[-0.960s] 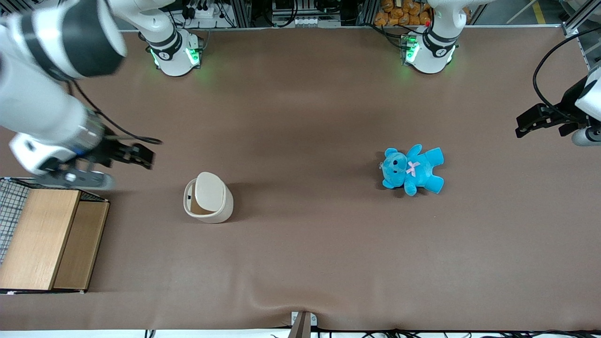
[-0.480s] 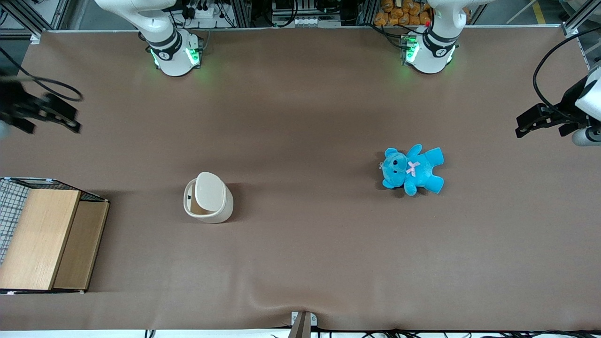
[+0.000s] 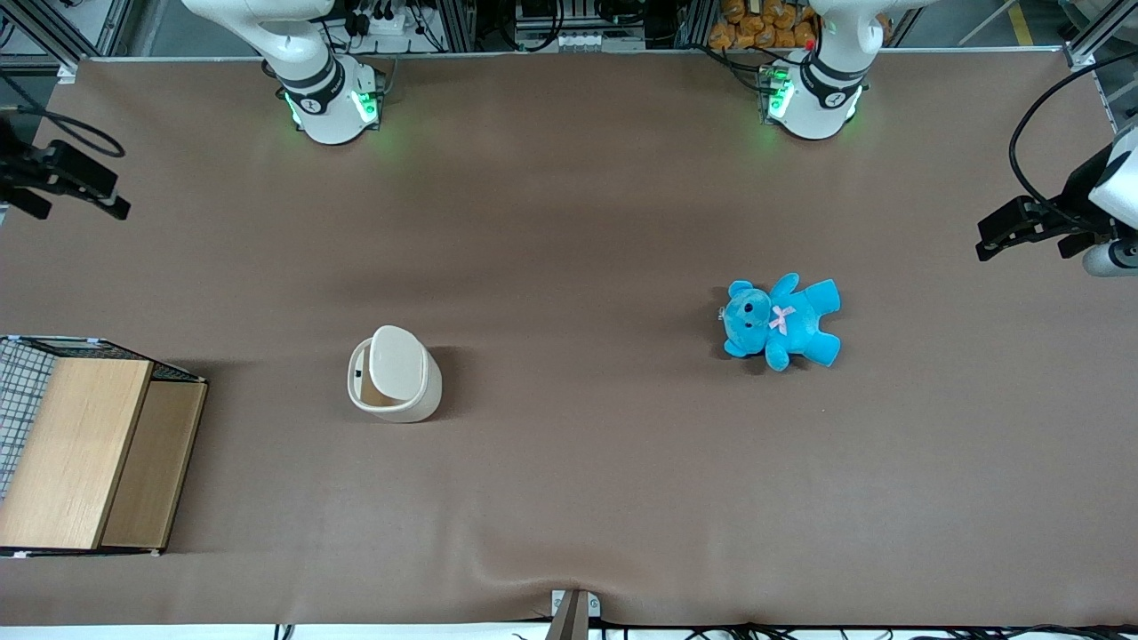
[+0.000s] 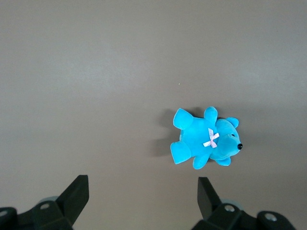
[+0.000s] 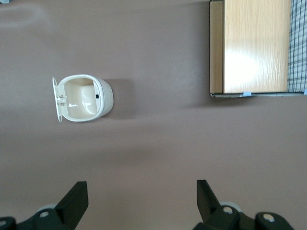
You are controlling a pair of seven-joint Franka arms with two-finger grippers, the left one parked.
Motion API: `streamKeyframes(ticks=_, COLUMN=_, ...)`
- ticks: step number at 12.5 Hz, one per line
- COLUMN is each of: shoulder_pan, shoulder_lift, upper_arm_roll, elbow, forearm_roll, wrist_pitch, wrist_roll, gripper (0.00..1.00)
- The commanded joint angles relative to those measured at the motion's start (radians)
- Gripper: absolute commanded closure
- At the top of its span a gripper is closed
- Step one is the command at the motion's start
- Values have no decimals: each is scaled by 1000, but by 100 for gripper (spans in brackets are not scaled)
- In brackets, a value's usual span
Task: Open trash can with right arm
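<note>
The cream-white trash can (image 3: 395, 374) stands on the brown table with its flat lid (image 3: 397, 350) swung up, leaving the inside open. In the right wrist view the trash can (image 5: 85, 97) shows an empty cream interior with the lid (image 5: 56, 99) upright at its rim. My right gripper (image 3: 71, 182) is high up at the working arm's end of the table, farther from the front camera than the can and well apart from it. Its fingers (image 5: 76, 200) are spread wide and hold nothing; the gripper (image 5: 142, 201) hangs over bare table.
A wooden box with wire mesh (image 3: 89, 452) stands at the working arm's end, near the front edge; it also shows in the right wrist view (image 5: 256, 46). A blue teddy bear (image 3: 781, 321) lies toward the parked arm's end.
My right arm has pulled away from beside the trash can, up and out toward the table's end. The can and its raised lid have not moved.
</note>
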State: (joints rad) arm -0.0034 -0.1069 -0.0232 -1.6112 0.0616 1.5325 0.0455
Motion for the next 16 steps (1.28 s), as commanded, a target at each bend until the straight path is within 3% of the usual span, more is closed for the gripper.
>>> streamKeyframes(ticks=1, shoulder_pan=-13, shoulder_lift=-85, upper_arm_roll=19, elbow=-112, forearm_roll=20, wrist_pitch=31, wrist_roll=27, gripper=0)
streamKeyframes(ticks=8, shoulder_pan=-13, shoulder_lift=-77, upper_arm_roll=19, elbow=-59, forearm_roll=1, wrist_pitch=3, wrist_roll=20, gripper=0)
streamKeyframes(ticks=11, shoulder_pan=-3, shoulder_lift=-74, upper_arm_roll=22, elbow=-39, forearm_roll=-48, wrist_pitch=3, wrist_roll=25, gripper=0)
streamKeyframes(ticks=16, shoulder_pan=-3, shoulder_lift=-68, upper_arm_roll=20, elbow=-39, forearm_roll=-46, wrist_pitch=3, wrist_roll=17, gripper=0)
